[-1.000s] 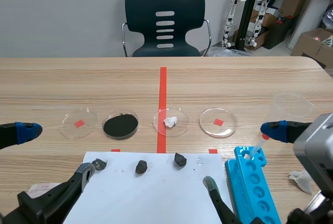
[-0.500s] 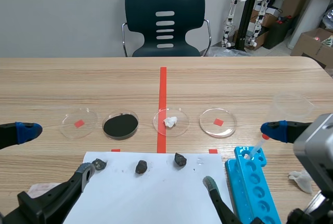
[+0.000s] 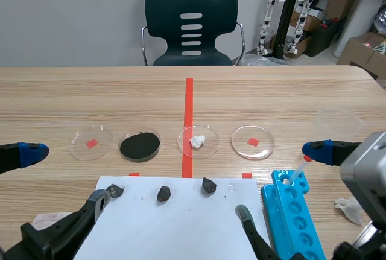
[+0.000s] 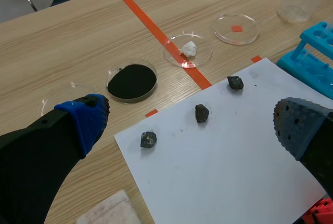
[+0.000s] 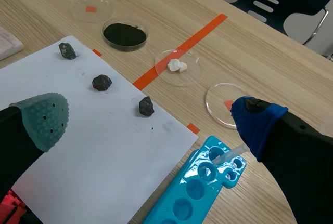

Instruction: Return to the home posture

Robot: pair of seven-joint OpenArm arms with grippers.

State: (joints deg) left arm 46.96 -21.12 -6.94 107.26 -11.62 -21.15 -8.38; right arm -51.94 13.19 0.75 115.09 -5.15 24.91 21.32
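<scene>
**Both grippers well above the table at the near edge, jaws wide and empty**

From my console I see the left gripper [image 3: 60, 177] held well above the near left of the table [image 3: 271, 100]. Its jaws are spread wide with nothing between them. In its wrist view, the white paper sheet [image 4: 223, 151] lies below and ahead of the gap between the two pads [image 4: 86, 117].

The right gripper [image 3: 280, 181] is held well above the near right, just as wide and just as empty. One finger is over the paper's near right corner and the other is beside the blue tube rack [image 3: 289, 212].

I count four clear dishes in a row across the table:
- the left marked dish [image 3: 102, 145], with a red square showing through it
- the black powder dish [image 3: 140, 130]
- the white lump dish [image 3: 211, 144] (this one sits right on the red centre line)
- the right marked dish [image 3: 262, 148], also over a red square

Three dark rocks lie along the paper's far edge, each apart from the others: the left rock [image 3: 114, 190], the middle rock [image 3: 163, 193] and the right rock [image 3: 208, 184].

The one rack holds one pipette [image 3: 295, 172], which leans out of its far end. One clear cup [image 3: 338, 122] stands beyond the rack. One crumpled tissue [image 3: 348, 207] lies to the rack's right, and one folded cloth [image 3: 45, 219] lies beside the left arm. One dark chair [image 3: 192, 25] stands past the table's far side.
</scene>
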